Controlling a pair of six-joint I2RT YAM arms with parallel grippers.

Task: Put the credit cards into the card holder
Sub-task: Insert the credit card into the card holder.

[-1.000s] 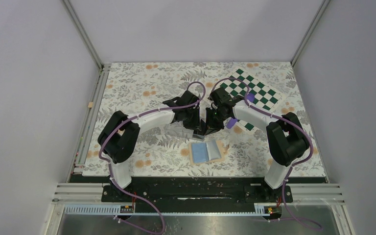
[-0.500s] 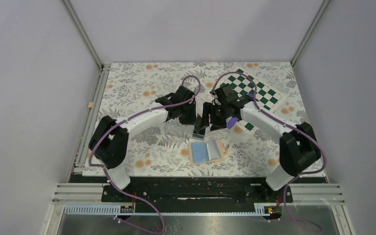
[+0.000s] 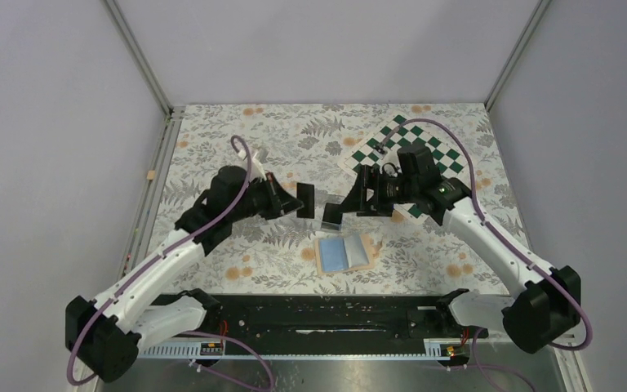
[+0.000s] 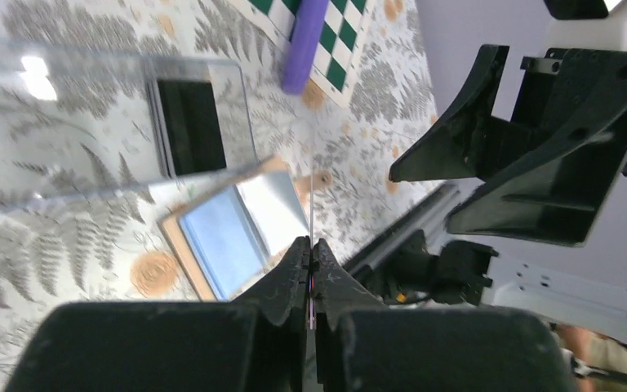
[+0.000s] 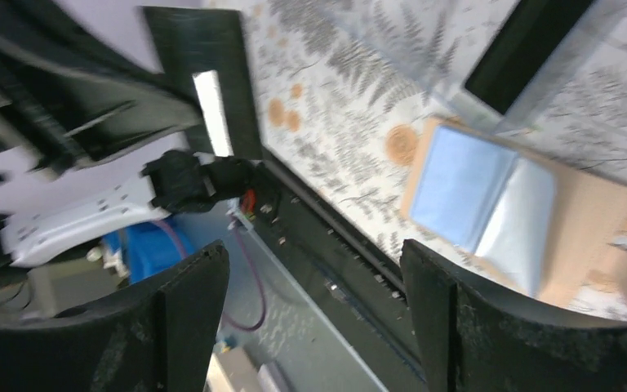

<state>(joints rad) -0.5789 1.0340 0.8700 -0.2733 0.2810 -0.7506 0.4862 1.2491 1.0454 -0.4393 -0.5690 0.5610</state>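
Observation:
The card holder [image 3: 344,253] lies open on the floral mat, tan outside and blue-grey inside; it also shows in both wrist views [image 4: 233,233] [image 5: 502,204]. My left gripper [image 3: 288,202] [image 4: 311,245] is shut on a dark credit card [image 3: 306,198], which the left wrist view shows edge-on [image 4: 312,204]. More dark credit cards [image 4: 189,124] stand in a clear plastic box [image 3: 331,213] just behind the holder. My right gripper [image 3: 357,196] [image 5: 310,257] hovers right of that box, open and empty.
A green-and-white checkered board [image 3: 412,159] lies at the back right under the right arm. The black base rail [image 3: 326,314] runs along the near edge, metal frame posts [image 3: 143,61] stand at the back corners, and grey walls close in the sides.
The two grippers, close together over the clear box earlier, have drawn apart. The left one moved left carrying a card; the right one opened and backed off to the right.

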